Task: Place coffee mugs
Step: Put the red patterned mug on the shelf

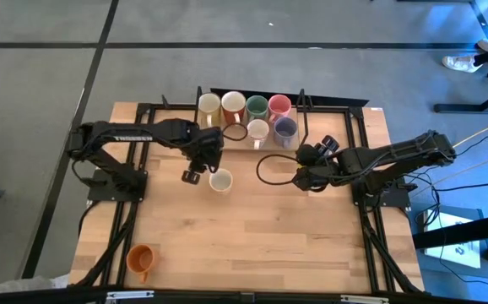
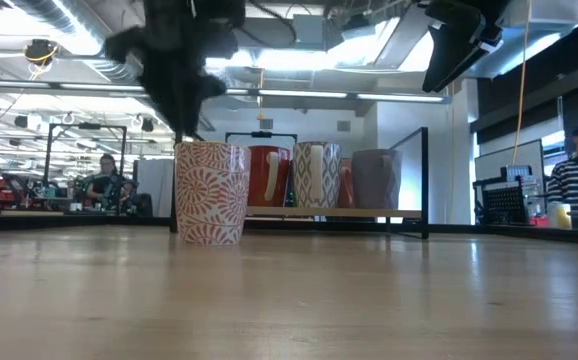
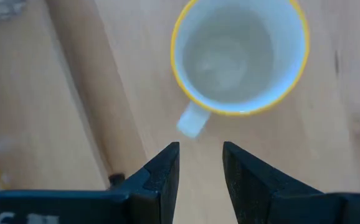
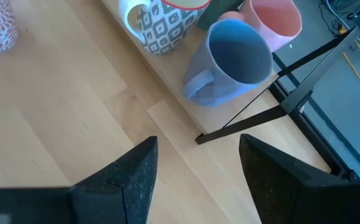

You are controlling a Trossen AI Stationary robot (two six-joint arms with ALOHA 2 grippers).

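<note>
Left wrist view showed the left gripper (image 3: 200,163) with its two dark fingers a little apart and nothing between them; the handle of the patterned mug (image 3: 240,55) lay just beyond the fingertips, not touching them. I judge that the mug was set down on purpose with its handle toward the gripper, so the fingers could let go and pull away without tipping it.

This mug (image 1: 220,181) stood upright on the wooden table (image 1: 252,245), apart from the group and on the nearer side of it. It was white inside with a yellow rim, and in the low view its wall (image 2: 210,192) had a red and white leaf pattern.

Behind this mug, the row of mugs (image 1: 248,114) stood close together on a low shelf at the far edge of the table, probably the collecting place. An orange mug (image 1: 141,258) remained well apart from the patterned mug, near the front corner.

The right gripper (image 4: 195,163) waited partly open and empty, beside the blue-grey mug (image 4: 233,59) of the row.
</note>
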